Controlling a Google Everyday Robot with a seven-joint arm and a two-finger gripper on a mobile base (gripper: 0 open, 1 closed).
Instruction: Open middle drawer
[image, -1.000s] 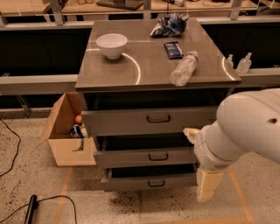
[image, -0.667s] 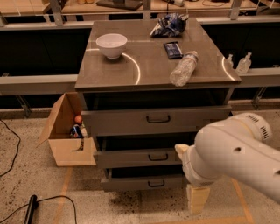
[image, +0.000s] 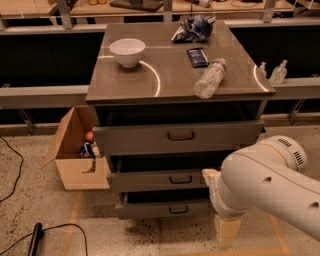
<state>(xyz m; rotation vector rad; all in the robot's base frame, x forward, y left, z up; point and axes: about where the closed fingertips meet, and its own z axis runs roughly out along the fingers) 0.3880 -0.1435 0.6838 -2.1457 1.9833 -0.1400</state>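
Middle drawer (image: 150, 181), grey metal, second of three in the cabinet (image: 100, 95), between top drawer (image: 130, 139) and bottom drawer (image: 150, 209).
Likely stiff and fairly heavy, sliding straight on runners; the flat front gives no purchase. Best hold: the small dark loop handle (image: 180, 178) at centre, hooked or pinched, then pulled level. Gripper (image: 226, 233) sits low at the cabinet's right front, near the floor, mostly hidden behind the white arm (image: 270, 192); open. Not on the handle.

3 drawers (image: 150, 181), 1 bowl (image: 127, 51), 1 box (image: 75, 167), 1 tool (image: 218, 206) lower left
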